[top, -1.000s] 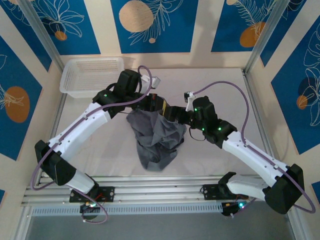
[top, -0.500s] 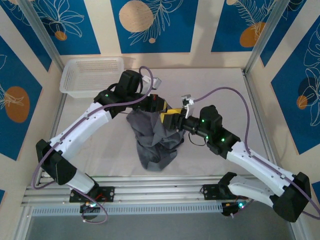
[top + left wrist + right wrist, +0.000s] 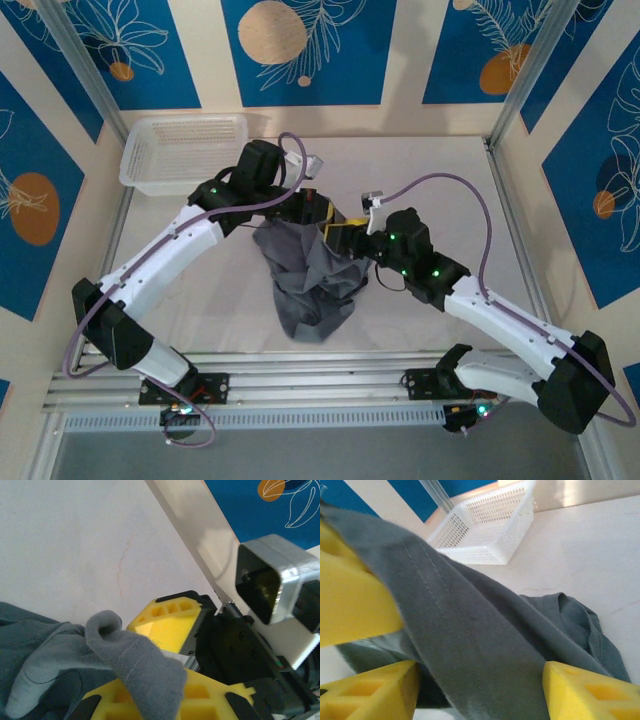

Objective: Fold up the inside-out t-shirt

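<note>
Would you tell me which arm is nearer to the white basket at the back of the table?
Left. The left arm reaches up right beside the white basket; the right arm is farther off, on the other side of the t-shirt.

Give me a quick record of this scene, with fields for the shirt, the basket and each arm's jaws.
shirt: dark grey, bunched up, top part held between the two arms, the rest trailing on the table
left jaws: shut on a fold of the shirt
right jaws: open, with a band of shirt running between them, right beside the left jaws
basket: white, far left corner, apart from the shirt, looks empty
fold: not yet made
</note>
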